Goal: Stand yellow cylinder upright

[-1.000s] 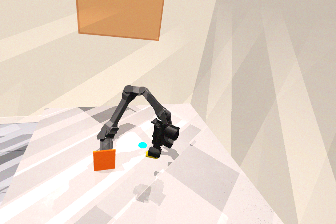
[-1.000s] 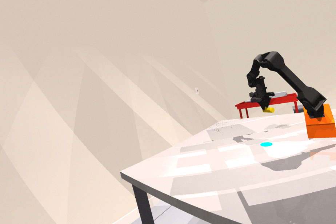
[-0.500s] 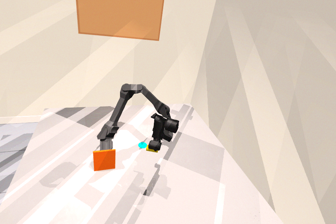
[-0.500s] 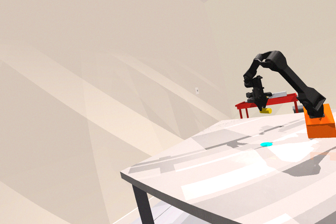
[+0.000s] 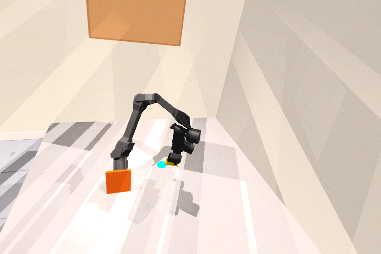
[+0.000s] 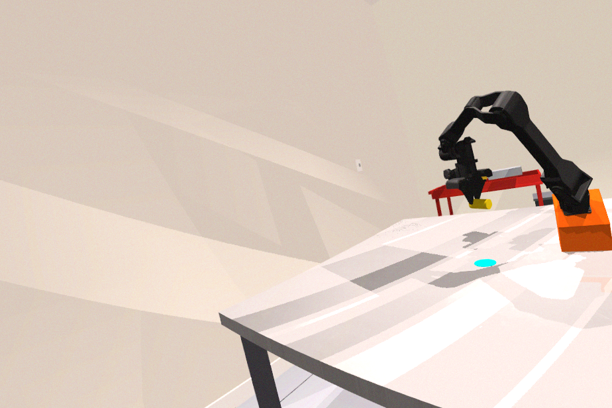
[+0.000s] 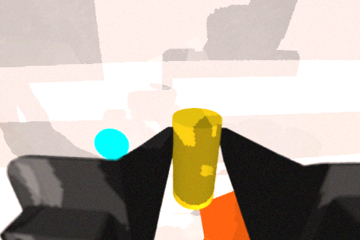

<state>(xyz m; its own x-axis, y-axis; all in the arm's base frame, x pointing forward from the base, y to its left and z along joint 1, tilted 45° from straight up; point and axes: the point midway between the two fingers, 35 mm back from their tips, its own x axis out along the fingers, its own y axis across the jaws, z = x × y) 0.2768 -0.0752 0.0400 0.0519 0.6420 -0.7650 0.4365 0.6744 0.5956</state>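
The yellow cylinder point(image 5: 171, 162) point(image 6: 481, 204) point(image 7: 194, 165) is held in the air, lying nearly level. My gripper point(image 5: 175, 163) point(image 6: 473, 202) point(image 7: 196, 133) is shut on it, with one finger on each side, and points down. The cyan circle point(image 5: 161, 164) point(image 6: 485, 263) point(image 7: 111, 144) is a flat disc on the table. In the exterior view it lies below the cylinder, with a clear height between them. In the wrist view it shows left of the cylinder, beyond the left finger. In the top view the gripper hides part of the cylinder.
The arm's orange base block point(image 5: 118, 181) point(image 6: 584, 238) point(image 7: 223, 220) stands on the table point(image 5: 221, 214) point(image 6: 445, 344). A red bench point(image 6: 512, 179) stands behind in the exterior view. An orange panel point(image 5: 135, 8) hangs on the wall. Striped shadows cross the table top.
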